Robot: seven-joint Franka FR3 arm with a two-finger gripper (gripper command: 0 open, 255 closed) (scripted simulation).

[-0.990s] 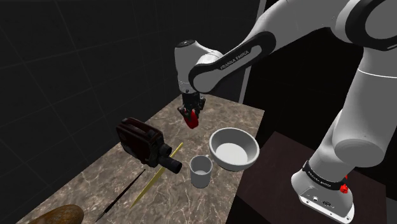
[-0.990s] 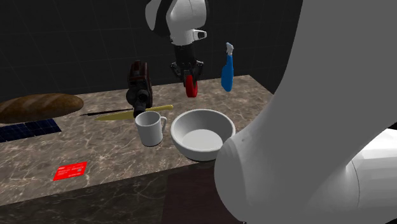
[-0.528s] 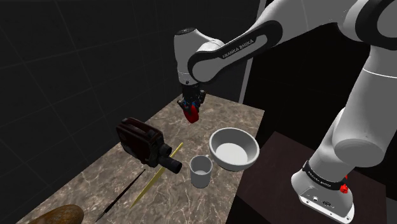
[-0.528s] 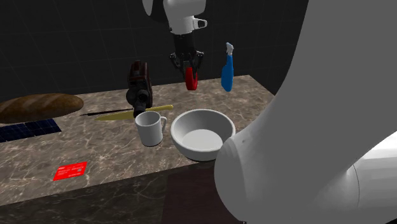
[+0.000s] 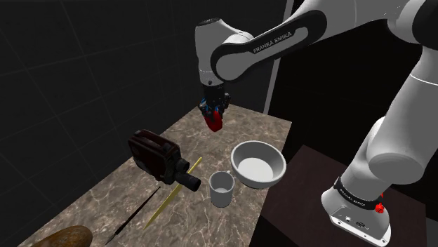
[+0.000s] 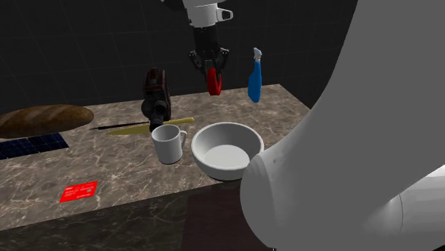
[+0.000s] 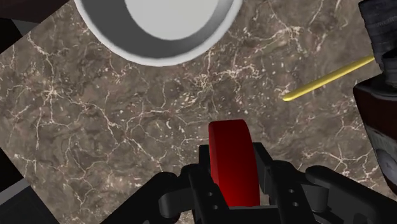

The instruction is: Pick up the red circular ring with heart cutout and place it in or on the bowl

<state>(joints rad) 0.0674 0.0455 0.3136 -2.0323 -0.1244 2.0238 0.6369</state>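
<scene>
My shoulder camera looks down along the worktop [image 5: 247, 128] from beside my stand [image 5: 309, 172]; the second stands close behind my arm [image 6: 342, 142], facing across the worktop's width; the wrist camera stares straight down, near. All share the bowl [image 5: 258, 165]

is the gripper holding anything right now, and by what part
Yes: the gripper is shut on the red ring, pinching it edge-on across its two flat faces, with part of it sticking out past the fingertips.

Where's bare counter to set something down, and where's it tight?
Free: marble under the claw holding the red ring, bordered by bowl, dark red device and blue spray bottle; also between red card and mug. Crowded: mug, yellow stick and device bunch beside the bowl.
</scene>
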